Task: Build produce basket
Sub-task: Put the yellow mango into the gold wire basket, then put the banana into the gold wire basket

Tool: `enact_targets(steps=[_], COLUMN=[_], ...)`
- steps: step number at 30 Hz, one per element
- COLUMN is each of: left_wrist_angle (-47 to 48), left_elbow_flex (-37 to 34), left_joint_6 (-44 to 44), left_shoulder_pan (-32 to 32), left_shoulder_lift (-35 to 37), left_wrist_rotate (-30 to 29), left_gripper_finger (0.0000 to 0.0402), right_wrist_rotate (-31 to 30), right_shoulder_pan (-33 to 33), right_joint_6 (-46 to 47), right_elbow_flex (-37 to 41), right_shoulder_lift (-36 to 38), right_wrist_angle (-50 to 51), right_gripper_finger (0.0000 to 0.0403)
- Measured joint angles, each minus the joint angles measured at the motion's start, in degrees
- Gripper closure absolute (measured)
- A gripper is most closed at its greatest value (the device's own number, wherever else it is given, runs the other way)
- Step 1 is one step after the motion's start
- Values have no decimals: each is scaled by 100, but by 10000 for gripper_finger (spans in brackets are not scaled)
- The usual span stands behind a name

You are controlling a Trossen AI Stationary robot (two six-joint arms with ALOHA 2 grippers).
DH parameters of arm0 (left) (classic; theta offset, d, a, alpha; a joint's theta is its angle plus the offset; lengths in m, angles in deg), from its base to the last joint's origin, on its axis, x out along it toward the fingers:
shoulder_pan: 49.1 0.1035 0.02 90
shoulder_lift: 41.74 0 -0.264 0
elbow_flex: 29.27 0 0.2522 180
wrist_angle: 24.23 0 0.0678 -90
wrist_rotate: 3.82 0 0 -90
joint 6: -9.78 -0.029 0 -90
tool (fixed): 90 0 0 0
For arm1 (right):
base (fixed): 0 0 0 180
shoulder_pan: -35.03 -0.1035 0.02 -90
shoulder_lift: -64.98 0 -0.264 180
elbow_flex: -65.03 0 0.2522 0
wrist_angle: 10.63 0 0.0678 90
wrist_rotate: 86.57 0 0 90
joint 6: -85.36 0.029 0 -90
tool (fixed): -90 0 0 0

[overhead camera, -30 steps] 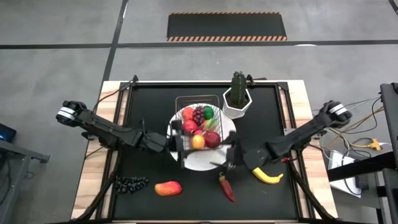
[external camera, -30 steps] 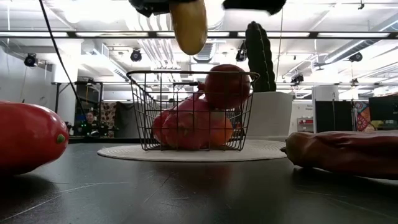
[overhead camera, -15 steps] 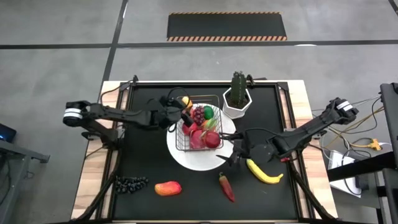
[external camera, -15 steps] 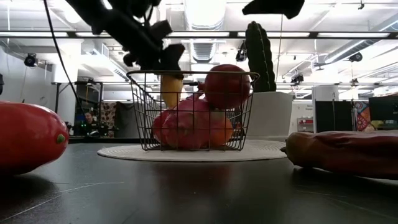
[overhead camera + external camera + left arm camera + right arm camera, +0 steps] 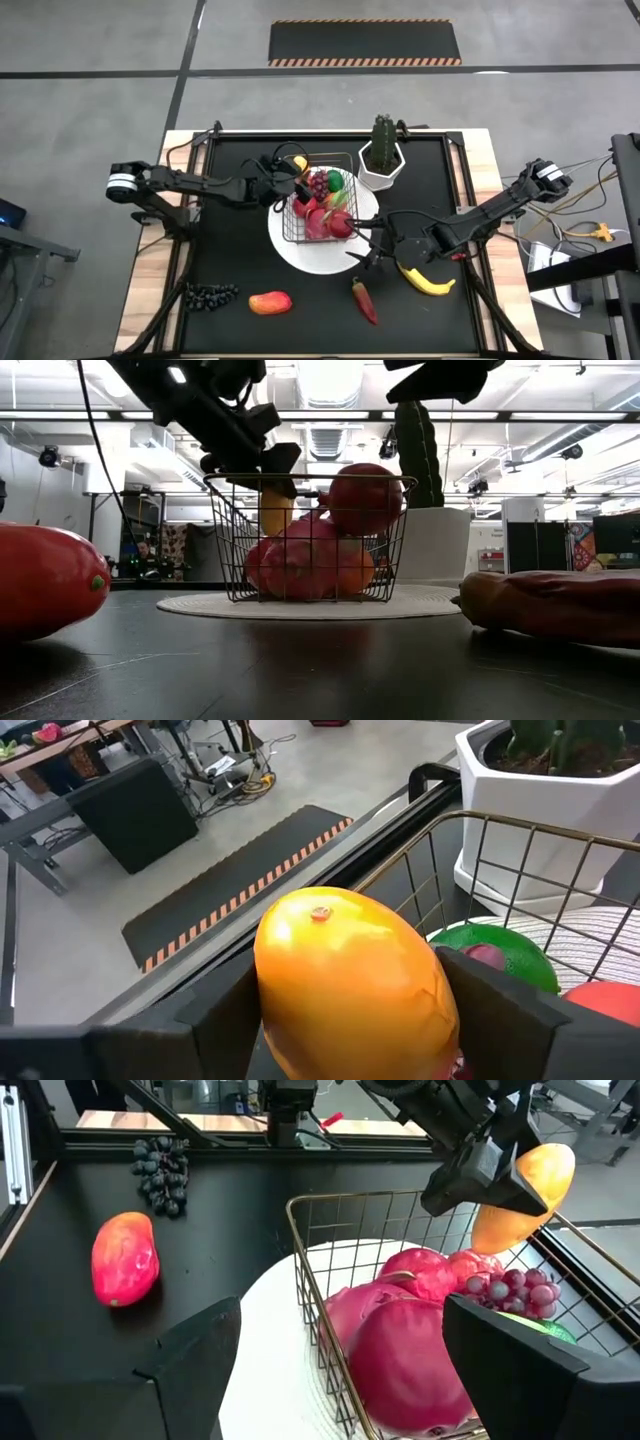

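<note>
Status: basket [image 5: 318, 195] sits on the white plate [image 5: 320, 258], mid-table, just beside the cactus pot [image 5: 381, 166]. Already loaded: red apples [image 5: 340, 224], purple grapes [image 5: 505, 1287], a green piece [image 5: 493, 948], more red/pink fruit underneath.

My left gripper [image 5: 289, 178] is clamped on a yellow-orange mango [image 5: 350, 980], holding it at the basket's left rim, far corner. In the low view the mango [image 5: 275, 508] hangs partly below rim level, so I judge this one is about to be let go, not yet resting on the pile.

My right gripper [image 5: 362, 246] hovers over the plate's near-right edge, just off the basket, fingers spread, nothing in them.

Left on the table: banana [image 5: 427, 279] near my right arm, red chili [image 5: 364, 301] in front of the plate, dark grapes [image 5: 208, 295] and a red-orange mango [image 5: 270, 302] at the near left.

Rough call: over half done, four pieces outstanding after this drop. Banana is the closest pick for the right arm.
</note>
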Motion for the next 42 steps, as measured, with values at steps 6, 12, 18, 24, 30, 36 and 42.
enact_targets(steps=[6, 12, 18, 24, 30, 36, 42], left_wrist_angle=[2, 35, 142, 144, 138, 70, 84], left_elbow_flex=[0, 2, 6, 7, 7, 11, 22], left_joint_6=[-15, -146, -285, -497, -870, -1195, -1373], left_shoulder_pan=[0, -49, -210, -670, -1273, -1736, -1884], left_shoulder_lift=[2, 118, 417, 770, 1010, 1129, 1169], left_wrist_rotate=[1, 26, 36, 54, 79, 79, 75], left_gripper_finger=[103, 98, 97, 97, 97, 97, 97], right_wrist_rotate=[-2, 15, 339, 1543, 2568, 3187, 4268], right_shoulder_pan=[0, 0, 0, -2, -7, -104, -340], right_joint_6=[147, 1039, 2380, 3475, 4690, 5293, 5394], right_elbow_flex=[0, -86, -369, -392, -336, -184, -186], right_shoulder_lift=[5, 99, 136, 127, 123, -226, -1002], right_wrist_angle=[59, 935, 2495, 3934, 5088, 5240, 5303], right_gripper_finger=[76, 76, 76, 76, 76, 76, 76])
